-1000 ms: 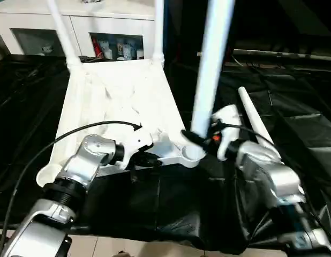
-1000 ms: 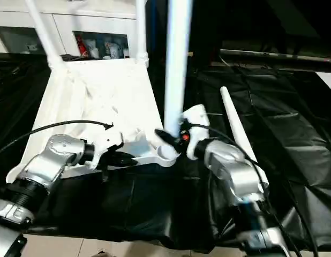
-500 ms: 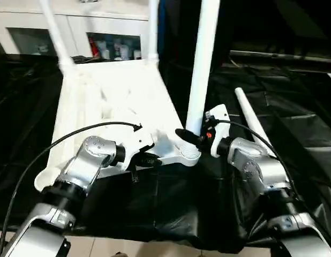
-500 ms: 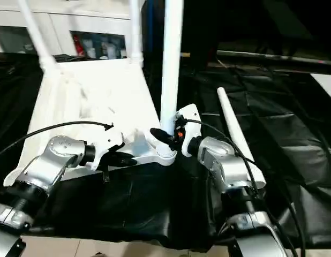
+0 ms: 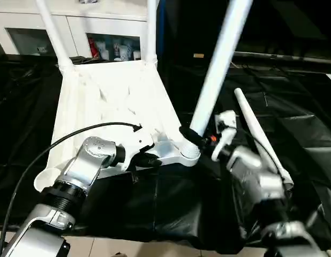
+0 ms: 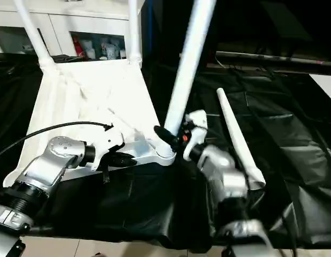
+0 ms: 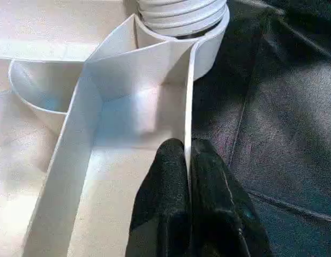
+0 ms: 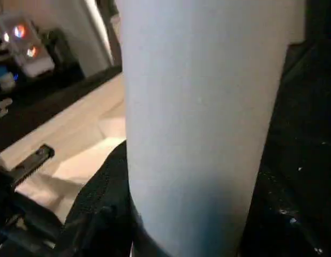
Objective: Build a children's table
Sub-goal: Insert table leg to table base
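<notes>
**Inspector:** Tilted since half a second ago: the third leg [image 5: 216, 69] stood near upright in the near-right corner socket [image 5: 188, 153]; it now leans toward two o'clock, foot at the socket. Whether it is seated I cannot tell.

**Assistant:** Hands?

**Inspector:** The right gripper [image 5: 193, 137] is closed around that leg just above the socket. The left gripper [image 7: 187, 160] is pinched shut on a thin rib of the table top [image 5: 109, 101], beside the same socket.

**Assistant:** Where does the table lie?

**Inspector:** Upside down on the black sheet [image 5: 155, 209], ribs upward. Two legs [image 5: 52, 29] stand in the far sockets at twelve o'clock. A fourth leg [image 6: 238, 142] lies loose at three o'clock, just beside the right arm.

**Assistant:** Handling?

**Inspector:** I judge hollow plastic: light, stiff, smooth enough to slip. Grip low, near the flared end; a long leg levers hard against the socket.

**Assistant:** Room?

**Inspector:** Open sheet at six o'clock; a cabinet [image 5: 26, 21] close behind the far legs.
</notes>
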